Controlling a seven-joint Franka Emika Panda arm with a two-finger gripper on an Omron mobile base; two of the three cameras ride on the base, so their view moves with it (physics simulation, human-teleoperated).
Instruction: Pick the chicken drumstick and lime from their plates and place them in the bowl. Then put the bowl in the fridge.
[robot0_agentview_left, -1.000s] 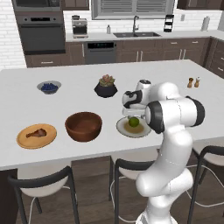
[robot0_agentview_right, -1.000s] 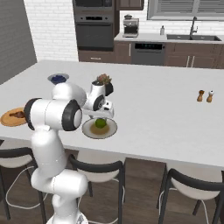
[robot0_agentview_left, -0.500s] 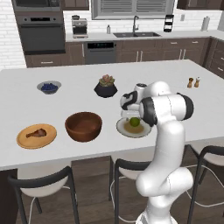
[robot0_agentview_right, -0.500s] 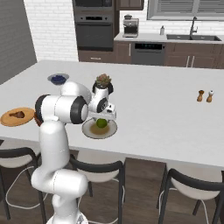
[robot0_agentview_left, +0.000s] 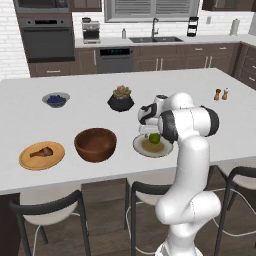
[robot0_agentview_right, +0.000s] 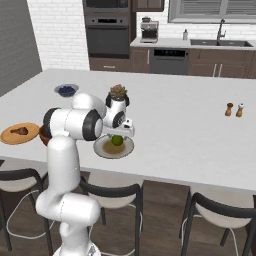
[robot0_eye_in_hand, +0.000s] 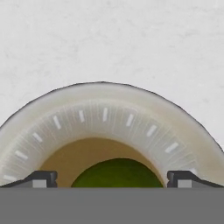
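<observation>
Green lime (robot0_eye_in_hand: 117, 173) sits on the pale plate (robot0_eye_in_hand: 105, 109); gripper (robot0_eye_in_hand: 112, 178) spread wide astride it.

Green lime (robot0_eye_in_hand: 116, 173) on pale plate (robot0_eye_in_hand: 105, 113), drumstick (robot0_agentview_left: 42, 151) on wooden plate (robot0_agentview_left: 30, 161)

The white surface (robot0_agentview_left: 90, 107) carries a wooden plate (robot0_agentview_left: 42, 155) at the left, a brown bowl (robot0_agentview_left: 95, 144) beside it, then a pale plate (robot0_agentview_left: 152, 146). Further back stand a small berry bowl (robot0_agentview_left: 55, 99), a black plant pot (robot0_agentview_left: 120, 101) and two shakers (robot0_agentview_left: 221, 94).
</observation>
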